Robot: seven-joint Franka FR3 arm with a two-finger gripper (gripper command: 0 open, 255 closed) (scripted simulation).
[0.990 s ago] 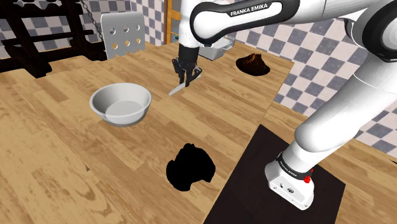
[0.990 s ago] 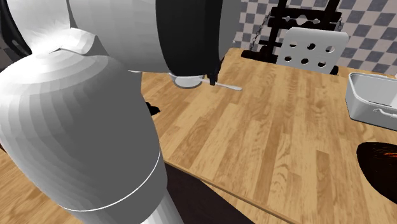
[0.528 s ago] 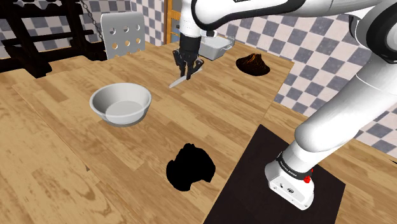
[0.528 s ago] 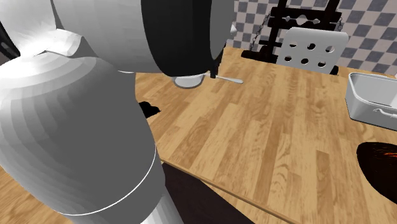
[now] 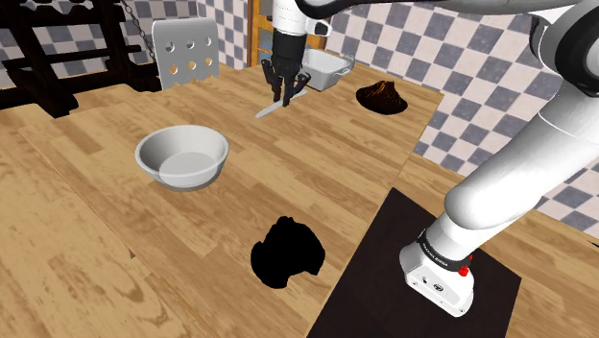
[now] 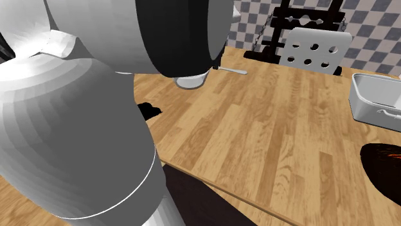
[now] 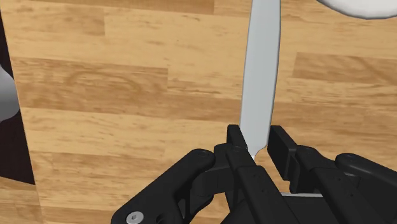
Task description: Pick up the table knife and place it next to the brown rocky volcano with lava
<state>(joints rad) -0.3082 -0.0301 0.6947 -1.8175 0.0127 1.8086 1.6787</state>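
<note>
A grey table knife (image 5: pixel 270 108) hangs tilted above the wooden table, blade pointing down toward the shoulder view's left. My black gripper (image 5: pixel 286 91) is shut on its handle end. In the wrist view the blade (image 7: pixel 261 70) runs straight out from between my gripper's (image 7: pixel 256 147) closed fingers over the planks. In the second exterior view the knife (image 6: pixel 232 69) sticks out past the arm's bulk. The brown rocky volcano (image 5: pixel 381 95) sits near the table's far right corner, to the right of the gripper; its dark, red-streaked edge (image 6: pixel 384 168) is at the second exterior view's right.
A grey bowl (image 5: pixel 181 156) stands on the table left of the gripper. A grey rectangular pan (image 5: pixel 323 68) sits just behind the gripper. A white perforated chair back (image 5: pixel 185 48) and dark rack (image 5: pixel 67 48) are at the far edge. A black blob (image 5: pixel 286 252) lies near the stand.
The gripper has risen and shifted slightly toward the far edge with the knife held in it; the knife now hangs higher above the table.
</note>
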